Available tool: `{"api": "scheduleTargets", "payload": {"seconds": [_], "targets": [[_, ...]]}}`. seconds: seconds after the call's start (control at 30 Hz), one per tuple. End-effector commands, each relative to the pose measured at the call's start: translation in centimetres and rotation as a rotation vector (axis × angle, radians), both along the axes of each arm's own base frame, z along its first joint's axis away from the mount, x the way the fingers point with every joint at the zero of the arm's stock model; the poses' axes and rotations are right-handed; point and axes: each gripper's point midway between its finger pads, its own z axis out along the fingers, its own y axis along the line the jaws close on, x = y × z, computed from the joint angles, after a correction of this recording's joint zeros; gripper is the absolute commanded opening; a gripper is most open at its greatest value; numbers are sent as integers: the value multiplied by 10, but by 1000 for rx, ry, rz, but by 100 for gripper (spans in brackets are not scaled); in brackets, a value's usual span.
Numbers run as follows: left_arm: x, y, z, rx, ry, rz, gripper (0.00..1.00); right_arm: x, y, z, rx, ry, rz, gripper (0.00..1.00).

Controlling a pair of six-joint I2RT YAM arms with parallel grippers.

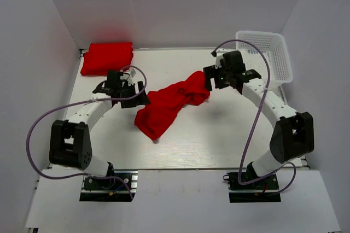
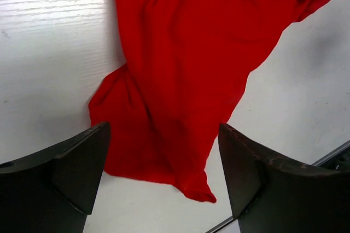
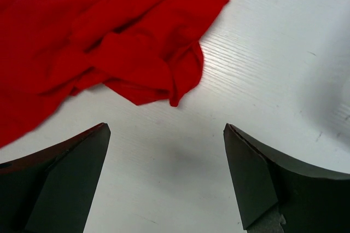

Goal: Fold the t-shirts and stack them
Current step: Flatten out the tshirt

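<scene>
The left fingers (image 2: 65,173) are spread wide, holding nothing, just over one end of the crumpled t-shirt (image 2: 180,80). The right fingers (image 3: 60,178), wide too, have its other end just ahead. Pinch one corner each (one layer only), then pull it flat on the desk (image 1: 213,140).

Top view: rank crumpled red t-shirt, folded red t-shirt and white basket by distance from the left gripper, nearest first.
From the left gripper:
1. Crumpled t-shirt: right beside it, mid-table.
2. Folded t-shirt: far-left corner.
3. White basket: far-right corner, across the table.
</scene>
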Motion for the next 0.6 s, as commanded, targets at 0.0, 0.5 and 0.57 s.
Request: {"api": "scheduleTargets", "payload": {"seconds": [0.0,0.5,0.57], "targets": [[17,-16,15,-62,-73,-70,89,-4,28,-1,-37,-29,150,90],[61,-39,-28,-23,-22,-84,63,24,111,-24,-70,28,244,90],[62,-38,-38,5,-1,-74,55,23,122,-27,-66,33,262,90]]}}
